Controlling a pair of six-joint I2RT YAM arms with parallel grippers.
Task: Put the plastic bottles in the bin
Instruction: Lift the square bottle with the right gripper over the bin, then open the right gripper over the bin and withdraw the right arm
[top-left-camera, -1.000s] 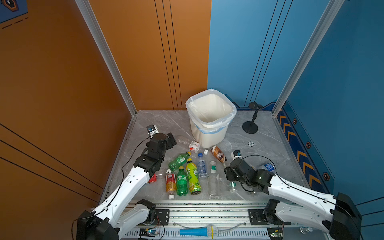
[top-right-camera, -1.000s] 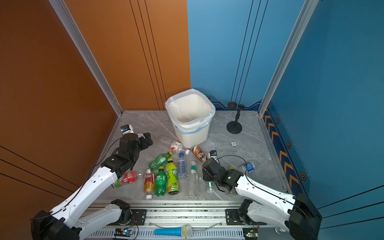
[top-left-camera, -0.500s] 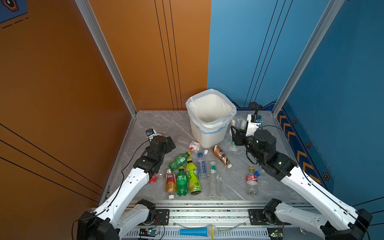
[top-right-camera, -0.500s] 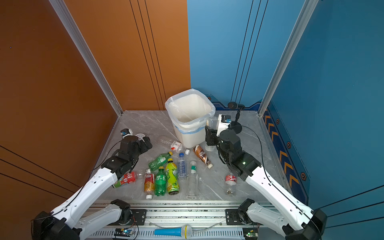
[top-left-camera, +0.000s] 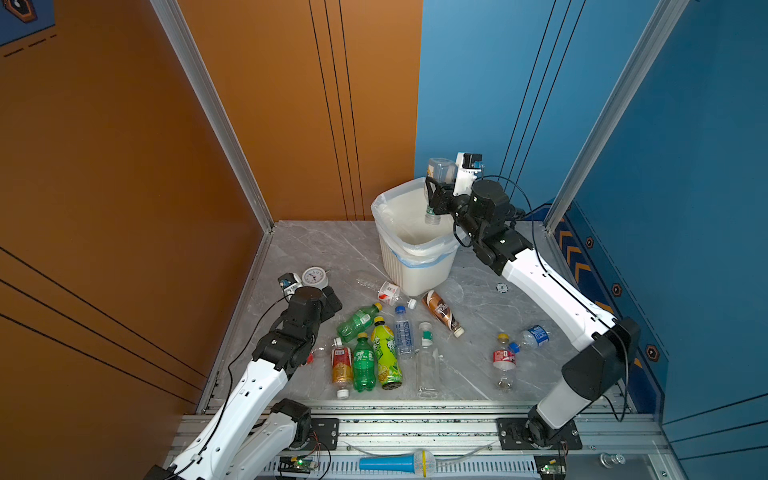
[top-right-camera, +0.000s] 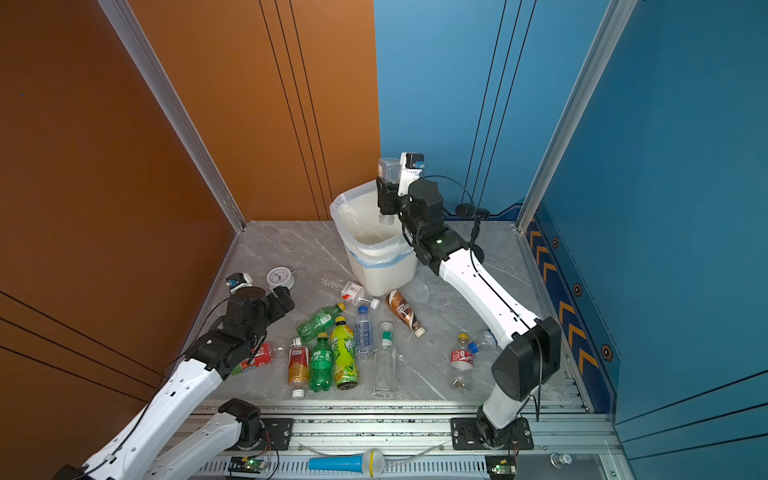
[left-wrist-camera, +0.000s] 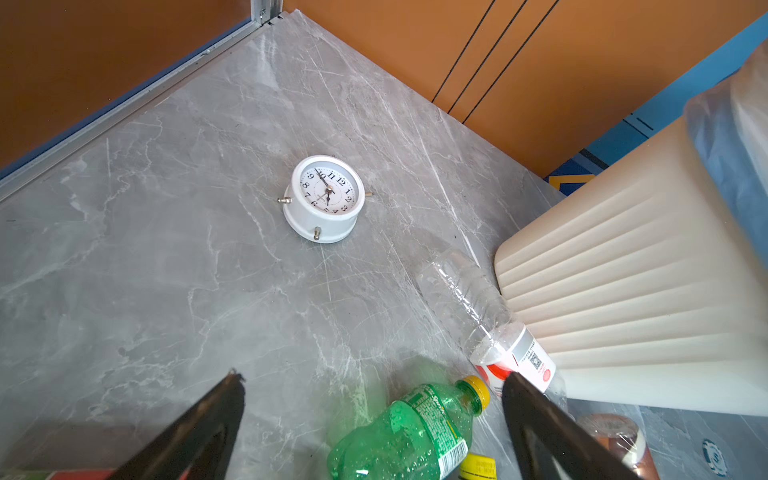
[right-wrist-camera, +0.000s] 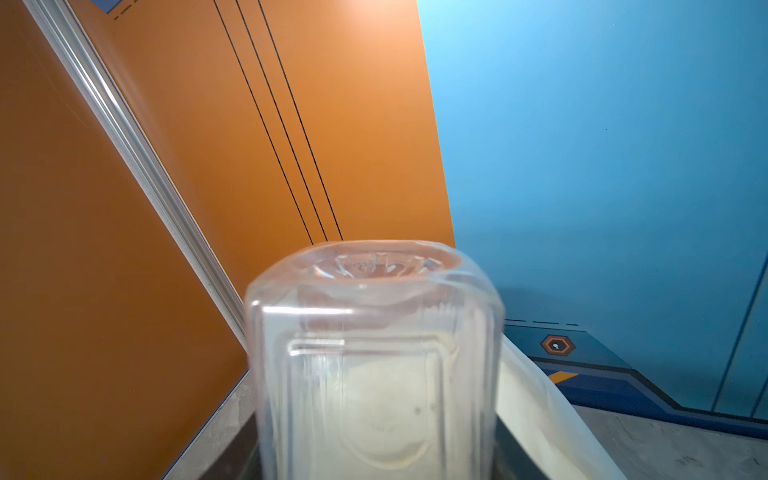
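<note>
My right gripper (top-left-camera: 436, 198) (top-right-camera: 386, 200) is shut on a clear bottle (top-left-camera: 439, 176) (right-wrist-camera: 374, 353) held cap-down over the mouth of the white ribbed bin (top-left-camera: 415, 272) (top-right-camera: 382, 274). The bottle's cap hangs just inside the bag-lined rim. Several plastic bottles (top-left-camera: 374, 345) lie in a cluster on the grey floor in front of the bin. My left gripper (top-left-camera: 330, 301) (left-wrist-camera: 372, 378) stands open low over the floor, with nothing between its fingers. A green yellow-capped bottle (left-wrist-camera: 407, 436) lies just below it, and a clear red-labelled bottle (left-wrist-camera: 469, 299) rests against the bin.
A small white clock (top-left-camera: 314, 276) (left-wrist-camera: 326, 197) sits by the left wall. A brown bottle (top-left-camera: 441, 309), an upright red-labelled bottle (top-left-camera: 503, 357) and a blue-labelled one (top-left-camera: 534, 336) are on the right. A black stand (top-right-camera: 471, 212) rises to the right of the bin.
My right arm has risen from the front floor with the clear bottle, past the bin's side, to above its opening. The left arm drew back a little, uncovering the clock.
</note>
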